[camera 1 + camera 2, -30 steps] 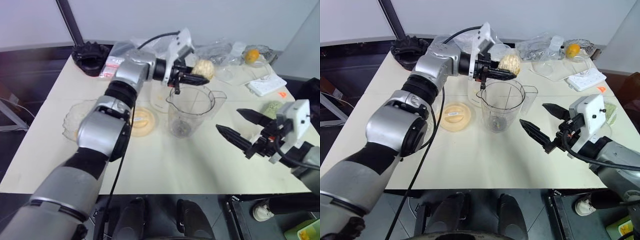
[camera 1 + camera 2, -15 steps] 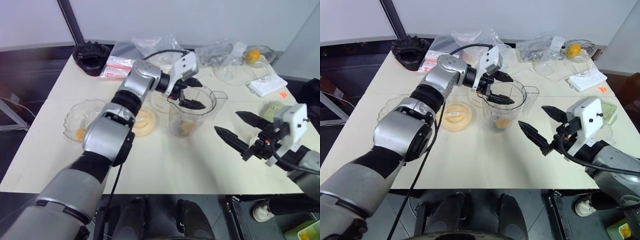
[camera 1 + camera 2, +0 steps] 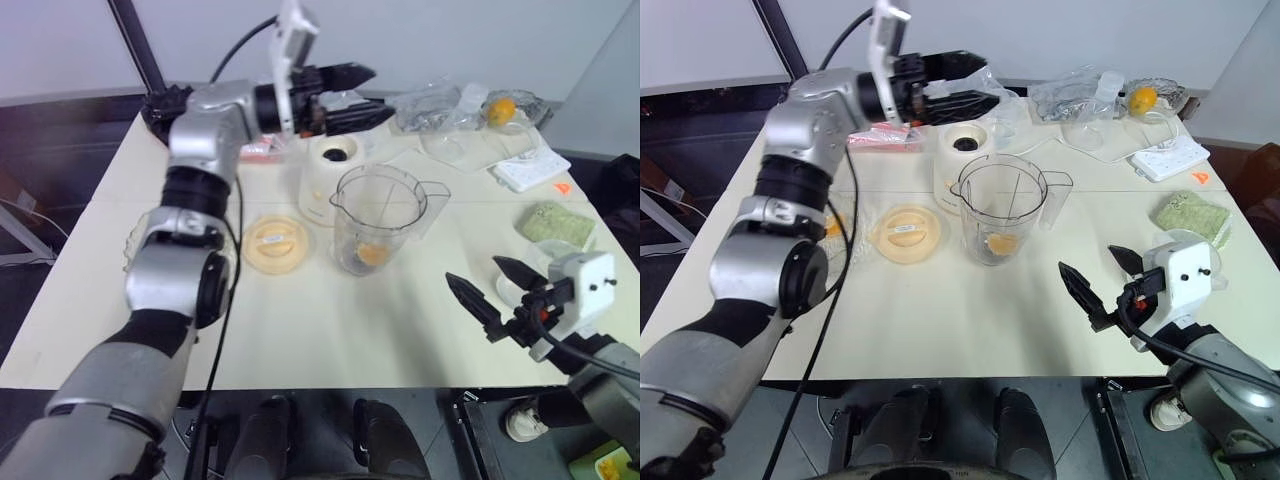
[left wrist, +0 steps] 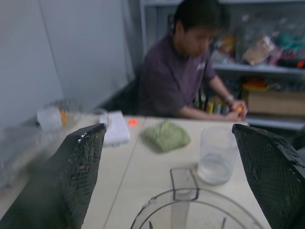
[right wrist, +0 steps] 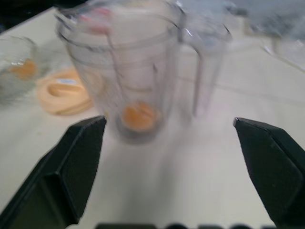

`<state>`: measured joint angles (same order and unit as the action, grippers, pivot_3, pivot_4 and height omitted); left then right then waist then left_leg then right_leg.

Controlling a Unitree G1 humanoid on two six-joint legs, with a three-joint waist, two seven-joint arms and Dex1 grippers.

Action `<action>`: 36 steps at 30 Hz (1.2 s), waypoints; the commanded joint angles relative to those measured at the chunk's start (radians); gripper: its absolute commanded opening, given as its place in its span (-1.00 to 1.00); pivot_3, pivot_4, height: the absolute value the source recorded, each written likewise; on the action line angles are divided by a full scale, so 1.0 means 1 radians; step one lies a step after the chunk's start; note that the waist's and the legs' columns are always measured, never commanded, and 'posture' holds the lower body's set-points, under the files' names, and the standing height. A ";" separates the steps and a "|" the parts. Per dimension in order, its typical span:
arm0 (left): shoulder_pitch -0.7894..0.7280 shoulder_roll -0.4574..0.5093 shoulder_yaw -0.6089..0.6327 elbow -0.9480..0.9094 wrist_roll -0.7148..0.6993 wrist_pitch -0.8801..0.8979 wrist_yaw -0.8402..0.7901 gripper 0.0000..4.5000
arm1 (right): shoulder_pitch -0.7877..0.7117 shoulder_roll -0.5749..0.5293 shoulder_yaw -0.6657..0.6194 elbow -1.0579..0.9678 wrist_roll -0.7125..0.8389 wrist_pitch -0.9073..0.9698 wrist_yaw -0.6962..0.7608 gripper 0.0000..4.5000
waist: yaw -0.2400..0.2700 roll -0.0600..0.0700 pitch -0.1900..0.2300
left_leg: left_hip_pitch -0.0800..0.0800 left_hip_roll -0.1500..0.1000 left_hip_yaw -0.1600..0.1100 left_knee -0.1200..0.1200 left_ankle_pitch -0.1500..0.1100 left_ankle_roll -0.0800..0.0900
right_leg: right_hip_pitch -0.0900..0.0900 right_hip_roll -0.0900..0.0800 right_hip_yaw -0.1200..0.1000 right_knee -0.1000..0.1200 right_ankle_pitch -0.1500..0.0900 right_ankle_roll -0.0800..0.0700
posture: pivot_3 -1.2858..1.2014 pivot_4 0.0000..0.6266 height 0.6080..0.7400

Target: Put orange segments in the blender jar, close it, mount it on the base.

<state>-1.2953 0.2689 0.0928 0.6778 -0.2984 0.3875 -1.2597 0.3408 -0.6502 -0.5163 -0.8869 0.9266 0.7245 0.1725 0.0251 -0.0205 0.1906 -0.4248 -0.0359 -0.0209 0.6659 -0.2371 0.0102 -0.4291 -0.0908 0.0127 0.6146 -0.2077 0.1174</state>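
Observation:
The clear blender jar [image 3: 378, 215] stands upright and uncovered mid-table, handle to the right. One orange segment [image 3: 371, 254] lies at its bottom, also seen in the right wrist view [image 5: 138, 117]. Just behind the jar sits the cream base [image 3: 330, 180]. Raised above and behind the base, my left gripper [image 3: 375, 92] is open and empty, pointing right. Near the table's front right edge my right gripper [image 3: 475, 275] is open and empty, aimed at the jar [image 5: 128, 71]. More orange segments [image 5: 21, 69] rest in a glass bowl [image 5: 14, 52] at the left.
A cream lid [image 3: 277, 243] lies left of the jar. A black toothed ring [image 3: 180, 110] sits at the back left. Plastic bags, a wrapped orange [image 3: 503, 110], a white power strip [image 3: 533, 170] and a green sponge [image 3: 555, 222] lie at the right. A person [image 4: 190, 71] sits beyond the table.
My left gripper opened over the jar, dropping an orange segment inside, then rose and drew back behind the base. My right gripper sank toward the table's front edge.

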 commanded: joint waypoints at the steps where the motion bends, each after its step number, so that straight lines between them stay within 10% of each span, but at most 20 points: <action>1: 0.217 0.134 -0.029 -0.452 -0.136 0.290 -0.034 0.96 | 0.062 0.067 -0.014 -0.067 -0.076 -0.057 -0.048 1.00 | -0.015 0.001 0.000 | 0.001 0.000 0.000 0.000 0.000 0.000 | 0.000 0.000 0.001 0.000 0.000 0.000 | 0.03 -0.52 1.00; 10: 0.709 0.339 -0.082 -1.045 -0.263 0.462 0.062 0.96 | 0.277 0.127 -0.074 0.079 -0.226 -0.111 0.058 1.00 | 0.021 0.005 -0.002 | 0.002 0.001 -0.003 -0.002 0.001 -0.002 | 0.004 -0.005 -0.002 -0.001 -0.003 -0.006 | 0.03 -0.52 1.00; 36: 0.766 0.359 -0.117 -1.139 -0.382 0.498 0.272 0.96 | -0.167 0.088 -0.108 0.741 -0.618 -0.189 -0.113 1.00 | -0.007 0.009 -0.004 | 0.003 0.002 0.005 -0.001 0.003 0.000 | 0.006 -0.004 -0.004 -0.002 -0.003 -0.006 | 0.03 -0.52 1.00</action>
<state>-0.5155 0.6215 -0.0256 -0.4340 -0.6604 0.8927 -0.9923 0.1836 -0.5445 -0.6063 -0.1475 0.3334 0.5631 0.0669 0.0178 -0.0114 0.1868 -0.4214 -0.0344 -0.0160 0.6649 -0.2345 0.0100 -0.4233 -0.0946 0.0089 0.6128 -0.2110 0.1114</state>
